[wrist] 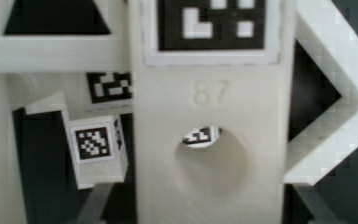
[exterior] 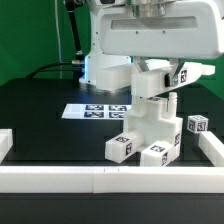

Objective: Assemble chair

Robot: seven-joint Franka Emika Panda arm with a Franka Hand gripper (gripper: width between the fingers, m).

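Observation:
The chair's white tagged parts (exterior: 152, 135) stand clustered near the front wall, with two tagged blocks (exterior: 121, 148) low at the front. My gripper (exterior: 155, 92) comes down from above onto the cluster's upright piece. In the wrist view it (wrist: 202, 208) is shut on a long white slab (wrist: 208, 100) that has a tag at its far end and a round hole (wrist: 202, 138) in the middle. A dark finger (wrist: 108, 200) presses on each side edge of the slab. Further tagged chair pieces (wrist: 96, 135) lie beside the slab.
The marker board (exterior: 98, 110) lies flat on the black table behind the cluster. A loose tagged part (exterior: 198, 125) sits at the exterior view's right. Low white walls (exterior: 100, 179) border the table at the front and both sides. The robot's base (exterior: 105, 60) stands at the back.

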